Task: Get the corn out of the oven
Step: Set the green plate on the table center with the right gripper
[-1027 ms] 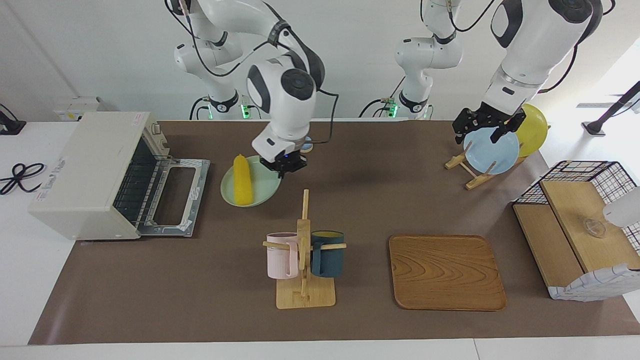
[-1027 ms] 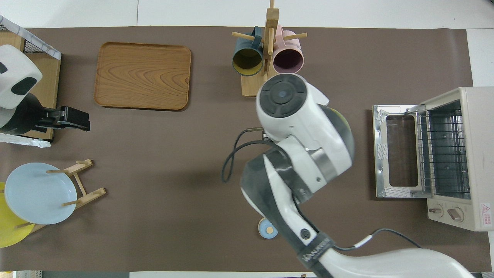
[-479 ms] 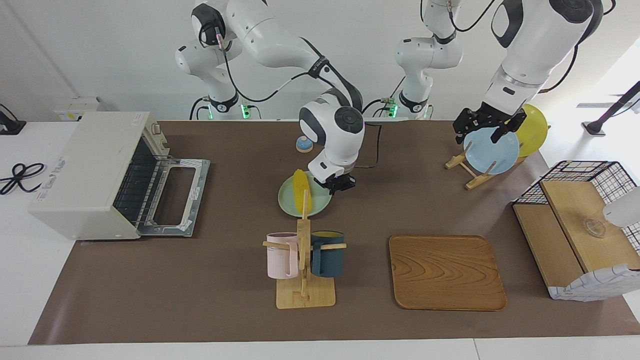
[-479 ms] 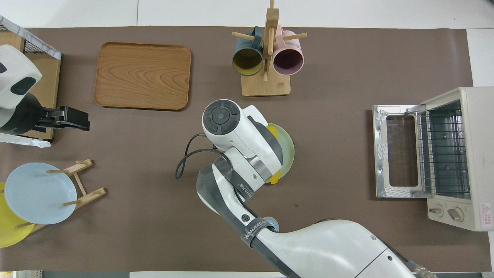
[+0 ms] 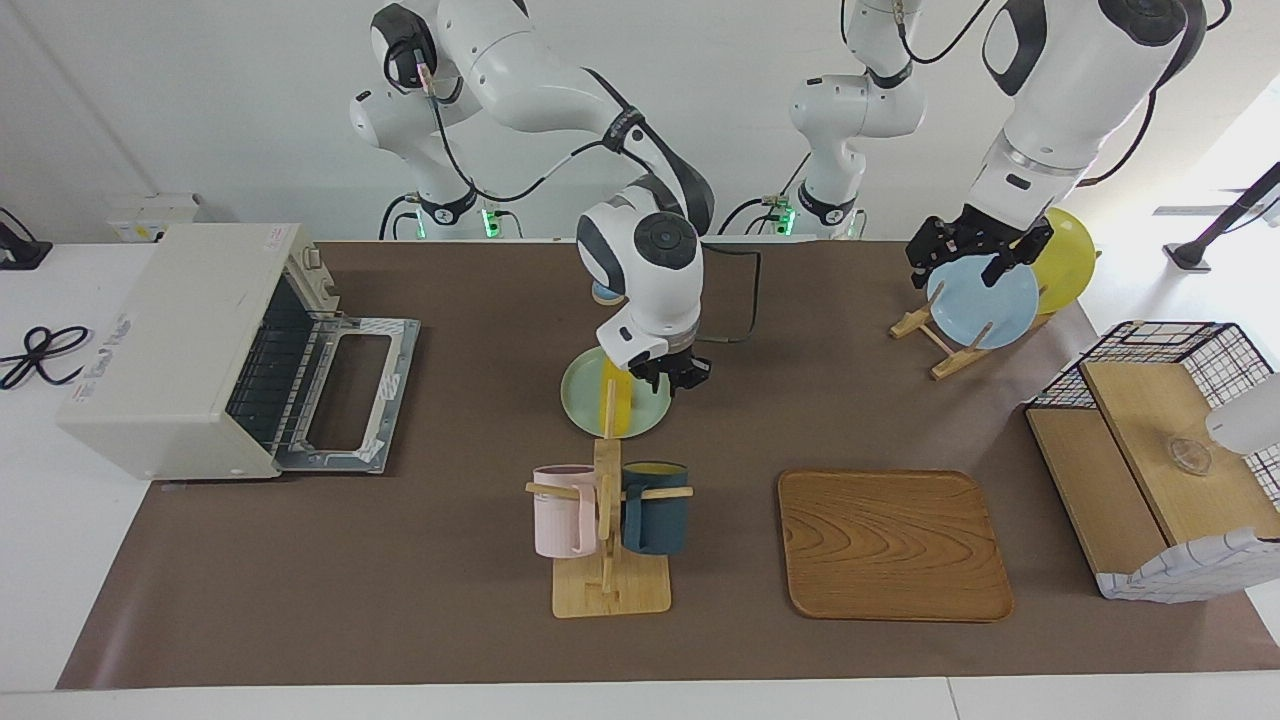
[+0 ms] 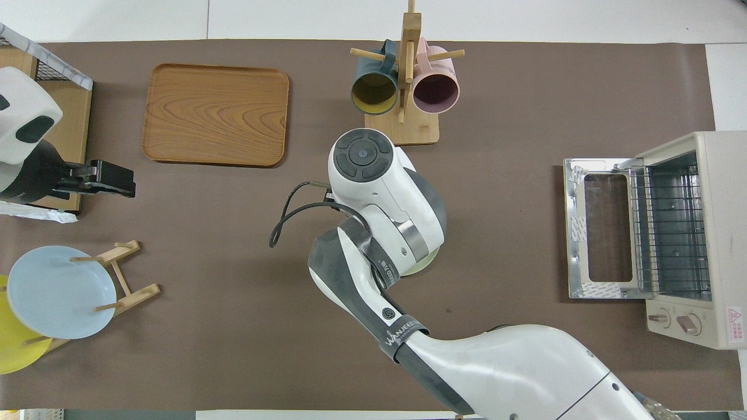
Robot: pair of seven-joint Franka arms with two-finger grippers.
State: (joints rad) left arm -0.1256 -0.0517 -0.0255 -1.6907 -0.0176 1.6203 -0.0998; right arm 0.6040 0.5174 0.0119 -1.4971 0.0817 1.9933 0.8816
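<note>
From the facing camera, my right end effector [image 5: 672, 377] hangs low over the edge of the round pale green plate [image 5: 578, 392], at the side toward the left arm's end of the bench. Its black fingers look parted and nothing sits between them, though I cannot tell how wide they stand. The bright yellow ribbed corn cob [image 5: 617, 398] lies on that plate, partly hidden by the post of the wooden mug rack [image 5: 607, 540], which stands farther from the robots with a pink mug [image 5: 563, 510] and a dark teal mug [image 5: 655, 507]. The boxy cream-white toaster oven [image 5: 170, 345] sits well apart at the right arm's end, its glass door [image 5: 350, 392] folded down and its wire rack bare as far as I can see. I judge the corn is already out and set down. My left end effector [image 5: 975, 250] waits, fingers spread wide and empty, high over the table between the wooden dish rack and the wooden tray.

From overhead, my right arm's wrist covers nearly everything; only a sliver of the green plate's rim [image 6: 423, 267] shows, and the corn is hidden. The oven [image 6: 694, 233] stands open, with no cob on the rack bars in view.

I'd expect the cob to be light, stiff and round enough to roll, its ribbing giving some bite. The thick middle, gripped across its width, looks like the safest hold.
</note>
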